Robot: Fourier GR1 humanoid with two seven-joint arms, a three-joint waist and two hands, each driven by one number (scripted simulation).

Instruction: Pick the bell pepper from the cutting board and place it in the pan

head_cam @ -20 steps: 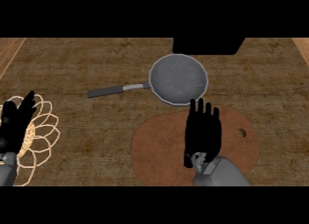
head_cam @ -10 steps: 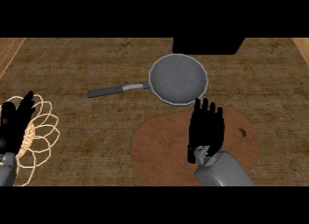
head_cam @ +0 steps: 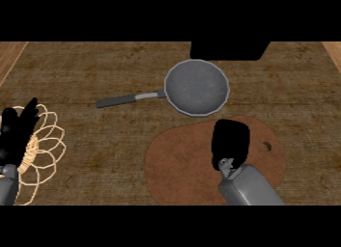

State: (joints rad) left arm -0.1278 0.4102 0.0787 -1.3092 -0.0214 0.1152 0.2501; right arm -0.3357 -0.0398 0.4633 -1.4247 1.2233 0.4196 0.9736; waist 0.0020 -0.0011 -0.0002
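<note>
Two hands in view, one pan, one cutting board, one wire basket, one dark box at the far edge; no bell pepper anywhere in sight.

Right hand (head_cam: 230,140) low over the far half of the round brown cutting board (head_cam: 187,173), seen as one compact black shape. Whether closed round something or empty: cannot tell. Pepper most likely hidden beneath that hand, since the bare part of the board shows nothing and the pan (head_cam: 196,88) lies empty. Long axis of the pepper: unknown for the same reason.

Pan straight ahead of the right hand, a touch to the left, its near rim just beside the board's far edge; handle (head_cam: 130,100) pointing left, away from the board. Short forward carry, then, judged from this layout. Right hand by far the nearer to both board and pan.

Left hand (head_cam: 16,137) open, fingers straight, resting at the left edge over the wire basket (head_cam: 55,140), well apart from the board. Dark box (head_cam: 228,50) just beyond the pan.
</note>
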